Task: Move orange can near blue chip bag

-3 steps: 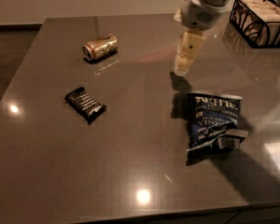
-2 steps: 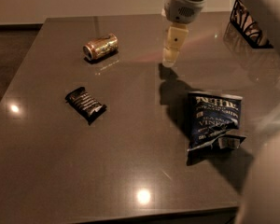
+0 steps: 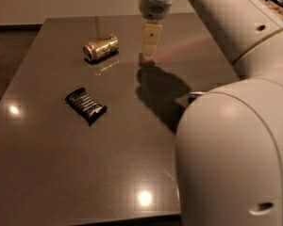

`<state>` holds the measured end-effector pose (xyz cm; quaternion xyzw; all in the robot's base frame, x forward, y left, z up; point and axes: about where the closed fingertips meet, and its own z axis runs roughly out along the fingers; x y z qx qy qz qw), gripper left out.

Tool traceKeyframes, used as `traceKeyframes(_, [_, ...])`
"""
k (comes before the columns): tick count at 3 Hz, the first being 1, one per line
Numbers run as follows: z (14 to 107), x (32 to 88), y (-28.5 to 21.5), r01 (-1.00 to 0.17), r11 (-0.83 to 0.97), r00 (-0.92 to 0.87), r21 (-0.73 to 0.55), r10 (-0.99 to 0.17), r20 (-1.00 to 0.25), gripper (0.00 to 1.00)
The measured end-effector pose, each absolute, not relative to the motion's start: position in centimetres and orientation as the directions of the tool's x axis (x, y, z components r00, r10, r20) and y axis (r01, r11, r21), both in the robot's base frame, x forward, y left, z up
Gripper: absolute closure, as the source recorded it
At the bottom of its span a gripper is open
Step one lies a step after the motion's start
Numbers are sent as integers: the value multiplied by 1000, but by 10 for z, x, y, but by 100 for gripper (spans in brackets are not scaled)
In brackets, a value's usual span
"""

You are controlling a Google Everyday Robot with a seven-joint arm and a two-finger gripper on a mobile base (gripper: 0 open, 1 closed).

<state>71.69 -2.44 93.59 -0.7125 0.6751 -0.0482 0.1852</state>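
Note:
The orange can (image 3: pixel 101 47) lies on its side at the far left of the dark table (image 3: pixel 61 173), its silver top facing left. My gripper (image 3: pixel 147 56) hangs from the arm well above the table, a short way to the right of the can and apart from it. It holds nothing. The blue chip bag is hidden behind my large white arm (image 3: pixel 231 140), which fills the right side of the view.
A small black ribbed snack packet (image 3: pixel 86 106) lies on the table nearer the front, left of centre. The table's left edge meets a dark floor. The arm's shadow (image 3: pixel 162 91) falls on the table's middle.
My gripper has moved left across the table, closer to the orange can. The arm has swung in front and now covers the blue chip bag. The can and packet have not moved.

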Motion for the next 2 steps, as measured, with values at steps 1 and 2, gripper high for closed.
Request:
traceKeyframes(1, [938, 732, -4, -922, -39, 116, -385, -977, -179, 0])
traceKeyframes(2, [930, 742, 23, -893, -96, 174, -439, -975, -140, 0])
